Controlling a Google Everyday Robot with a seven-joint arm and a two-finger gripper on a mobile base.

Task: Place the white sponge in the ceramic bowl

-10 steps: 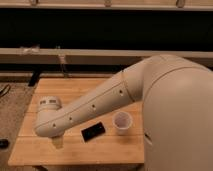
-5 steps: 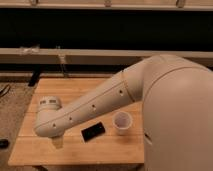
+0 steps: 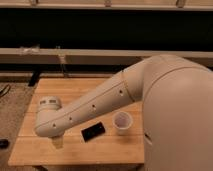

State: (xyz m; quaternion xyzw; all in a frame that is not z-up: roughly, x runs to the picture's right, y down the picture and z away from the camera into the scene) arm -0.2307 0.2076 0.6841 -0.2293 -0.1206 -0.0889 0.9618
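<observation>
My cream-coloured arm (image 3: 95, 107) reaches from the right across the wooden table (image 3: 75, 90) to its left front part. My gripper (image 3: 57, 142) hangs below the arm's tip, close to the table top, and only a small pale part of it shows. The white sponge is not in view; the arm's tip may be hiding it. The reddish-brown ceramic bowl is not in view either; the arm and my body cover much of the table.
A small white cup (image 3: 122, 122) stands at the table's front right. A flat black rectangle (image 3: 93, 131) lies just left of it, near the front edge. A low shelf or rail (image 3: 100, 55) runs behind the table.
</observation>
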